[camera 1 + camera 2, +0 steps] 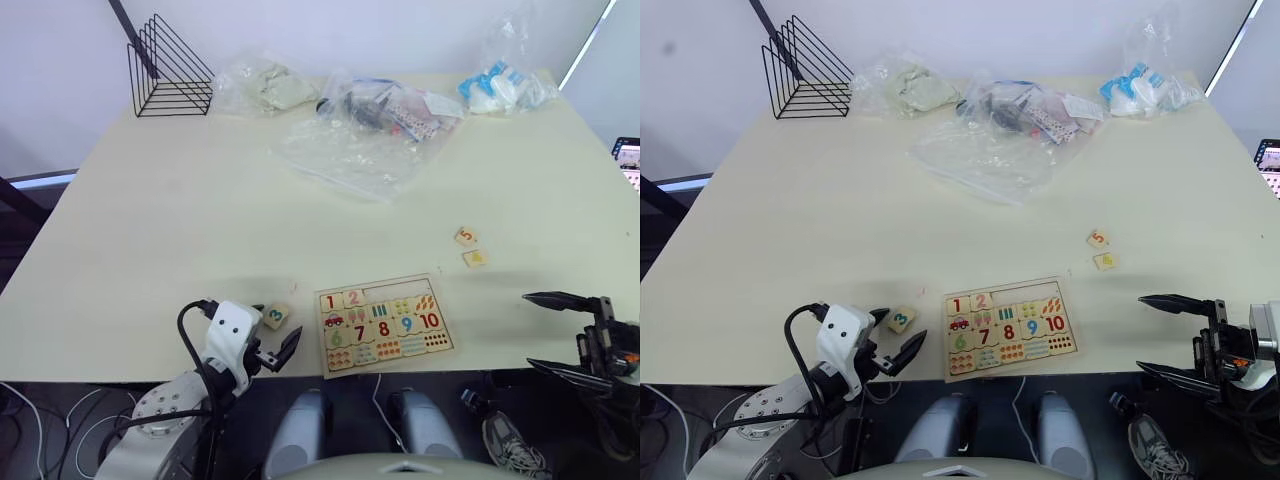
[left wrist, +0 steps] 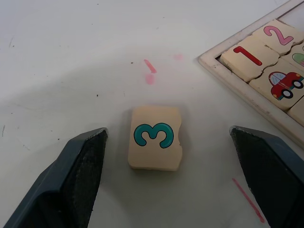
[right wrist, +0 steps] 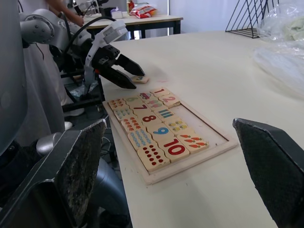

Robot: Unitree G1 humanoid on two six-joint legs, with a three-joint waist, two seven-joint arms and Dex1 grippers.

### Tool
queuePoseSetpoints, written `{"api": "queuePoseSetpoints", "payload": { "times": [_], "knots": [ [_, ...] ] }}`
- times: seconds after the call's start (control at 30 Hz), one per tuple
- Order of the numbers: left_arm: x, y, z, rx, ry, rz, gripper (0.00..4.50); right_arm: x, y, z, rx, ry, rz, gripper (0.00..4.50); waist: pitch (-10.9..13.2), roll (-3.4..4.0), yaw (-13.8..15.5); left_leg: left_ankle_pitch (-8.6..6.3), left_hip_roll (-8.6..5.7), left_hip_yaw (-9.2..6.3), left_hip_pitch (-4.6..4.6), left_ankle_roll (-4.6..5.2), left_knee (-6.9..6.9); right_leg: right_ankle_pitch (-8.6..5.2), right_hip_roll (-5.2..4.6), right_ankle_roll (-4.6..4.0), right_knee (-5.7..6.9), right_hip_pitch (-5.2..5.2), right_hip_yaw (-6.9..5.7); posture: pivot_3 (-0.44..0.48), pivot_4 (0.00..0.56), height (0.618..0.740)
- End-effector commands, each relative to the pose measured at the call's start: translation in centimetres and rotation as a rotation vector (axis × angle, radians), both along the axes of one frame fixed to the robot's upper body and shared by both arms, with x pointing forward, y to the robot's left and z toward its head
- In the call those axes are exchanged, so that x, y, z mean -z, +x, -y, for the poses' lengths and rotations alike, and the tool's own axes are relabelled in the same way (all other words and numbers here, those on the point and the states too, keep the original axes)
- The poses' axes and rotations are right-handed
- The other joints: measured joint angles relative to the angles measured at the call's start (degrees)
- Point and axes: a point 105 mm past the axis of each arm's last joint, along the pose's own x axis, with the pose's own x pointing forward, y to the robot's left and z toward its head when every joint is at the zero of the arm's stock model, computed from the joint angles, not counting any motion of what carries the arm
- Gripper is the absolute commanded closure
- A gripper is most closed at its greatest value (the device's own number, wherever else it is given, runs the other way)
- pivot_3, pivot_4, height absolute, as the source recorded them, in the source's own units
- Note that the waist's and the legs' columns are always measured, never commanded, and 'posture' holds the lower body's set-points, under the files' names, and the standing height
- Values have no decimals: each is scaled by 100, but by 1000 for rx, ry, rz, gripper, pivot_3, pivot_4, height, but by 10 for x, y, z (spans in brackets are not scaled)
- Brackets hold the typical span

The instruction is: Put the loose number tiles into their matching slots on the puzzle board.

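Left wrist view: the left end effector gapes wide and empty, straddling the "3" tile flat on the table — just left of the puzzle board, nearer this arm.

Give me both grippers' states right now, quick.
Left gripper: open, straddling the 3 tile, not touching it.
Right gripper: open, holding nothing.

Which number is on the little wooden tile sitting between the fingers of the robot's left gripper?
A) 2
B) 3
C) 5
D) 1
B: in the left wrist view, the tile lying on the table between the open left gripper shows a teal 3, untouched by either finger.
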Motion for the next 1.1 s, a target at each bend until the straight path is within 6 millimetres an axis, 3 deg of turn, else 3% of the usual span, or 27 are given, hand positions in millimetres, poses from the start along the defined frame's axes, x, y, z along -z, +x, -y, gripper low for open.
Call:
{"api": "queuePoseSetpoints", "payload": {
  "times": [0.03, 0.13, 0.23, 0.43, 0.8, 0.97, 1.1],
  "knots": [
    [4, -7, -2, 4, 19, -17, 122, -9, -1, 0, -3, -1, 40, 0, 0, 0, -1, 0, 0, 0, 0, 0, 0, 0, 0, 0, 0, 0, 0, 0, 150, 740],
    [5, -9, -3, 9, 25, -19, 122, -9, -1, 0, -3, 0, 40, 0, 0, 0, 0, 0, 0, 0, 0, 0, 0, 0, 0, -1, 0, 0, 0, 0, 150, 740],
    [6, -9, -5, 4, 21, -23, 861, -9, -1, 0, -1, 1, 39, 0, -1, 2, 1, 0, 0, 0, 0, 0, 0, -1, 0, -1, 0, 0, 0, 0, 150, 740],
    [1, -3, -3, 12, 20, -13, 3582, -8, 1, 0, 4, 4, 41, 0, -3, 4, 13, 0, -1, 1, 0, 0, 0, 0, -1, 0, 0, 0, 0, 0, 150, 740],
    [-20, 7, -8, 78, 50, 51, 3577, -5, 1, -2, 16, 22, 49, 0, -6, 10, 16, 0, -2, -1, 1, 0, 0, 0, 1, 0, 2, 0, -2, 0, 150, 740],
    [-44, 14, -11, 216, 74, 108, 3577, -4, 1, -4, 36, 35, 50, 0, -5, 9, 19, 0, -1, -4, -1, 0, 0, 0, 0, -1, 2, 0, -5, 0, 150, 740],
    [-65, 32, -3, 401, 99, 161, 3577, -1, 1, -5, 68, 38, 47, 0, -5, 10, 14, 1, -2, 5, 0, 0, 0, 0, -1, -1, 0, 0, 0, 0, 150, 740]
  ]
}}
